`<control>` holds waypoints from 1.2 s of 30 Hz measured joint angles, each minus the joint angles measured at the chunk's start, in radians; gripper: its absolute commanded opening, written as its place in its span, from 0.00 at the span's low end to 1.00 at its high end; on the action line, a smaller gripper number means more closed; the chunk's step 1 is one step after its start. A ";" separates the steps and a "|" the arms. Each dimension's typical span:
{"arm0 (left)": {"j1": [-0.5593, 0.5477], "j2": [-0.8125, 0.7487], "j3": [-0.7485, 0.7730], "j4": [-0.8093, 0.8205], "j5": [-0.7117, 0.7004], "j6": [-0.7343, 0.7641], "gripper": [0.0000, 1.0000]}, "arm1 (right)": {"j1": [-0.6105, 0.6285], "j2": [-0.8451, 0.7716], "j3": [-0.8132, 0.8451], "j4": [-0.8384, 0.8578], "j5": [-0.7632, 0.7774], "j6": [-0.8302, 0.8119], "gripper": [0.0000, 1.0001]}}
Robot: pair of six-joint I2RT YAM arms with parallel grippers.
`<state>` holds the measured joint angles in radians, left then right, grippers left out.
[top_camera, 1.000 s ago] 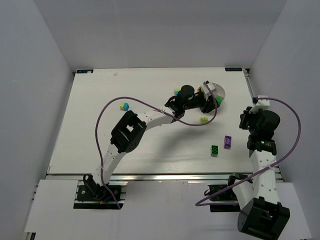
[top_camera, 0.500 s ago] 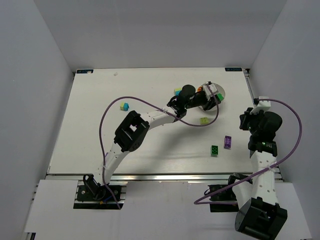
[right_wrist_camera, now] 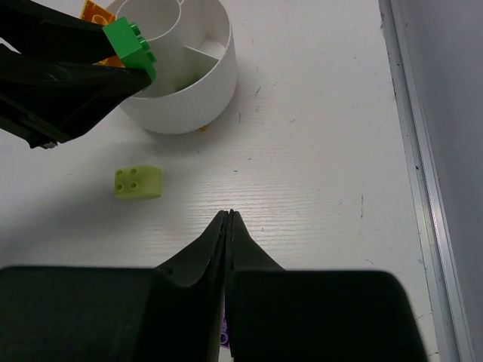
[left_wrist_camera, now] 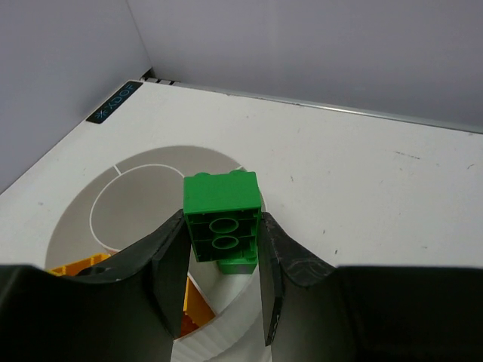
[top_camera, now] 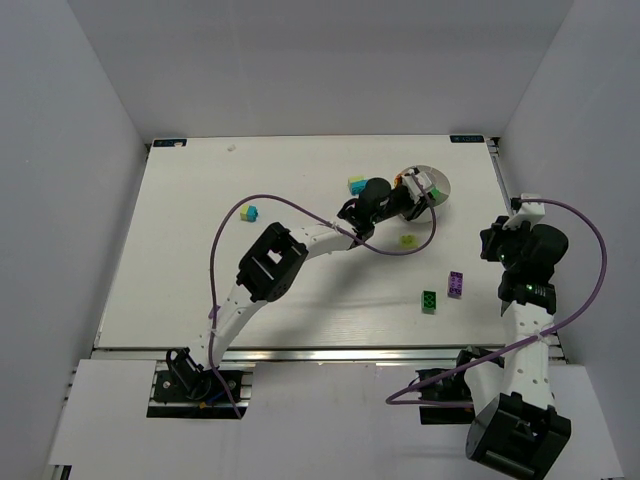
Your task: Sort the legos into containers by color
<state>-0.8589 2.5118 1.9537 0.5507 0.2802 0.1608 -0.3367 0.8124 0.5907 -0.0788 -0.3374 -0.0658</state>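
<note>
My left gripper (left_wrist_camera: 223, 226) is shut on a green brick (left_wrist_camera: 223, 215) and holds it over the near rim of the round white divided bowl (left_wrist_camera: 151, 162). Orange bricks (left_wrist_camera: 75, 265) lie in one compartment. In the top view the left gripper (top_camera: 408, 196) is at the bowl (top_camera: 440, 184). The right wrist view shows the green brick (right_wrist_camera: 130, 41) above the bowl (right_wrist_camera: 189, 113) and a pale yellow-green brick (right_wrist_camera: 138, 182) on the table. My right gripper (right_wrist_camera: 229, 215) is shut and empty, to the right of that brick (top_camera: 407, 240).
On the table lie a purple brick (top_camera: 456, 284), a green brick (top_camera: 429, 301), a cyan and yellow brick (top_camera: 249, 213) at the left and a cyan and green brick (top_camera: 355, 184) behind the left wrist. The table's right edge rail (right_wrist_camera: 407, 151) runs beside my right gripper.
My left gripper has moved a little farther back with the green brick, over the bowl's rim. The right arm has hardly moved.
</note>
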 measured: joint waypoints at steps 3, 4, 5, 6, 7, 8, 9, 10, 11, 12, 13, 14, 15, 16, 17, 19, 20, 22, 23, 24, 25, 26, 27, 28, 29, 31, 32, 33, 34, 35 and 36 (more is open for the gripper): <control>0.000 0.008 0.002 0.002 -0.012 0.000 0.11 | -0.007 0.000 0.000 0.000 -0.009 0.003 0.00; 0.000 0.010 0.003 0.003 -0.015 0.000 0.12 | -0.010 0.000 0.000 0.000 -0.011 0.004 0.00; 0.000 0.011 0.003 0.004 -0.019 0.000 0.14 | -0.011 0.000 0.000 0.000 -0.014 0.004 0.00; 0.000 0.011 0.004 0.006 -0.026 0.000 0.14 | -0.014 0.000 0.000 0.000 -0.016 0.005 0.00; 0.000 0.013 0.003 0.007 -0.030 0.001 0.15 | -0.016 0.000 0.000 0.000 -0.018 0.006 0.00; 0.000 0.014 0.004 0.010 -0.034 0.001 0.17 | -0.017 0.000 0.000 0.000 -0.022 0.006 0.00; 0.000 0.016 0.004 0.012 -0.040 0.001 0.18 | -0.018 0.000 0.000 0.000 -0.026 0.007 0.00; 0.000 0.017 0.004 0.012 -0.043 0.001 0.18 | -0.019 0.000 0.000 0.000 -0.027 0.007 0.00; 0.000 0.019 0.004 0.011 -0.048 0.002 0.20 | -0.021 0.000 0.000 0.000 -0.031 0.007 0.00; 0.000 0.020 0.004 0.011 -0.054 0.002 0.20 | -0.023 0.000 0.000 0.000 -0.033 0.007 0.00; 0.000 0.021 0.004 0.011 -0.057 0.003 0.21 | -0.025 0.000 0.000 0.000 -0.034 0.007 0.00; 0.000 0.021 0.004 0.011 -0.061 0.005 0.22 | -0.027 0.000 0.000 0.000 -0.036 0.007 0.00; 0.000 0.021 0.004 0.012 -0.064 0.008 0.25 | -0.029 0.000 0.000 0.000 -0.039 0.007 0.00; 0.000 0.021 0.004 0.015 -0.068 0.008 0.27 | -0.031 0.000 0.000 0.000 -0.040 0.007 0.00; 0.000 0.021 0.004 0.017 -0.071 0.008 0.31 | -0.033 0.000 0.000 0.000 -0.042 0.007 0.00; 0.000 0.021 0.004 0.018 -0.077 0.011 0.45 | -0.036 0.000 0.000 0.000 -0.048 0.007 0.00; -0.001 0.021 0.004 0.019 -0.080 0.011 0.47 | -0.037 0.000 0.000 -0.001 -0.052 0.007 0.00; -0.001 0.021 0.004 0.019 -0.084 0.016 0.50 | -0.039 0.000 0.000 0.000 -0.059 0.008 0.00; -0.002 0.021 0.004 0.019 -0.087 0.016 0.51 | -0.041 0.000 0.000 0.000 -0.061 0.007 0.00; -0.002 0.021 0.004 0.018 -0.089 0.017 0.52 | -0.043 0.000 0.000 -0.001 -0.063 0.007 0.00; -0.002 0.021 0.004 0.018 -0.091 0.018 0.55 | -0.044 0.000 0.000 0.000 -0.064 0.008 0.00; -0.002 0.021 0.004 0.019 -0.093 0.019 0.56 | -0.046 0.000 0.000 -0.001 -0.066 0.008 0.00; -0.002 0.021 0.004 0.019 -0.094 0.021 0.59 | -0.047 0.000 0.000 -0.001 -0.068 0.007 0.00; -0.002 0.021 0.004 0.018 -0.097 0.023 0.62 | -0.050 0.000 0.000 0.000 -0.070 0.008 0.00; -0.002 0.021 0.004 0.018 -0.098 0.024 0.63 | -0.051 0.000 0.000 -0.001 -0.071 0.008 0.00; -0.002 0.021 0.004 0.018 -0.105 0.023 0.67 | -0.055 0.000 0.000 -0.001 -0.076 0.008 0.00; -0.003 0.021 0.004 0.018 -0.106 0.024 0.67 | -0.056 0.000 0.000 -0.001 -0.078 0.008 0.00; -0.005 0.021 0.004 0.018 -0.109 0.025 0.68 | -0.057 0.000 0.000 -0.001 -0.080 0.008 0.00; -0.005 0.021 0.004 0.018 -0.110 0.024 0.68 | -0.059 0.000 0.000 -0.001 -0.082 0.008 0.00; -0.005 0.021 0.004 0.018 -0.113 0.026 0.68 | -0.060 0.000 0.000 -0.001 -0.085 0.008 0.00; -0.005 0.021 0.004 0.018 -0.113 0.026 0.68 | -0.062 0.000 0.000 -0.001 -0.087 0.008 0.00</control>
<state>-0.8642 2.5324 1.9575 0.5690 0.1673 0.1867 -0.3985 0.8124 0.5907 -0.0795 -0.4248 -0.0578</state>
